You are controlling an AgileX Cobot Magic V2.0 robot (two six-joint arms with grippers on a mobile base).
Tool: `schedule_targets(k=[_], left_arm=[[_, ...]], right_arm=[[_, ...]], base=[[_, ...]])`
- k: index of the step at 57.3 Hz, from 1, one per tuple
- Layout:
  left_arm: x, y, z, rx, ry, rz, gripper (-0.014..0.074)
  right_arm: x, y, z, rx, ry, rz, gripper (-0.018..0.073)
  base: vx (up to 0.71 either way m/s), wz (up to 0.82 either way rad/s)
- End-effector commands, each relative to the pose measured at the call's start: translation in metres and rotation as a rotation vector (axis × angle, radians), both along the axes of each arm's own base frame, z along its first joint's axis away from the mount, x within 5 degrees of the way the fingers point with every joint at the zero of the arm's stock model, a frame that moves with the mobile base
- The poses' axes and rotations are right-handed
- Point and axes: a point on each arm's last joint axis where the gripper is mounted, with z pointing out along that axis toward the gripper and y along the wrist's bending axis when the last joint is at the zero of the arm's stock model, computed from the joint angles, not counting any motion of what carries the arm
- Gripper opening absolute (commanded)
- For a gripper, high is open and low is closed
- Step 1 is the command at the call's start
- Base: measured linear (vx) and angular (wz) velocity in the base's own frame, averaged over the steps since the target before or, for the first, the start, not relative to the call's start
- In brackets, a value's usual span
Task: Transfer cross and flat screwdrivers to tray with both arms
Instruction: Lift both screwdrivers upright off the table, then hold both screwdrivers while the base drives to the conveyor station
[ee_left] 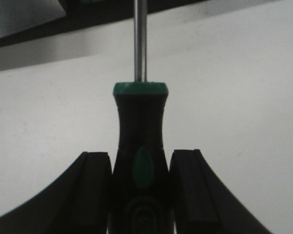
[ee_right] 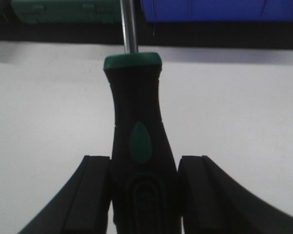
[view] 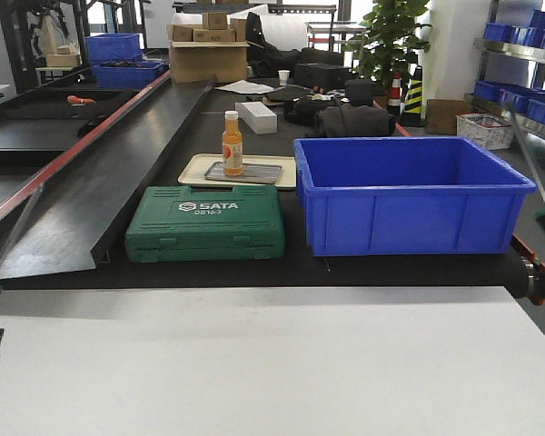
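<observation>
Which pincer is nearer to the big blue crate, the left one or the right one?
Right. The right pincer, holding a screwdriver, sits just off the front right corner of the blue crate; the left pincer is far over at the left edge of the table.

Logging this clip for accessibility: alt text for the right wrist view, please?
The right hand is shut on a black-handled screwdriver with green trim, its steel shaft pointing away over the white tabletop. A green plastic case and a blue plastic crate edge the top.
</observation>
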Motion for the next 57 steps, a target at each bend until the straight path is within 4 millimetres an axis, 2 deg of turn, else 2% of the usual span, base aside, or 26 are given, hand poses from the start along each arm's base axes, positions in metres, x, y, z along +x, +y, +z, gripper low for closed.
schedule_targets(k=[1, 9, 17, 36, 57], left_arm=[[-0.014, 0.001, 0.03, -0.059, -0.195, 0.0, -0.0001], [-0.029, 0.004, 0.047, -0.117, -0.316, 0.013, -0.0001], [-0.043, 0.007, 0.062, -0.19, -0.428, 0.027, -0.0001], [-0.055, 0.01, 0.082, -0.221, -0.524, 0.026, -0.0001], [-0.055, 0.01, 0.081, -0.218, -0.513, 0.027, -0.0001]], right_arm=[[-0.021, -0.001, 0.03, 0.01, -0.201, -0.003, -0.0009], [-0.048, -0.002, 0.046, 0.004, -0.327, -0.003, -0.0009], [-0.064, -0.003, 0.052, 0.001, -0.379, -0.002, -0.0009], [-0.064, -0.003, 0.052, 0.001, -0.378, -0.002, -0.0009], [-0.064, -0.003, 0.051, -0.001, -0.366, 0.0, -0.0009]], base=[[0.0, 0.0], [0.0, 0.0], [0.0, 0.0], [0.0, 0.0], [0.0, 0.0]])
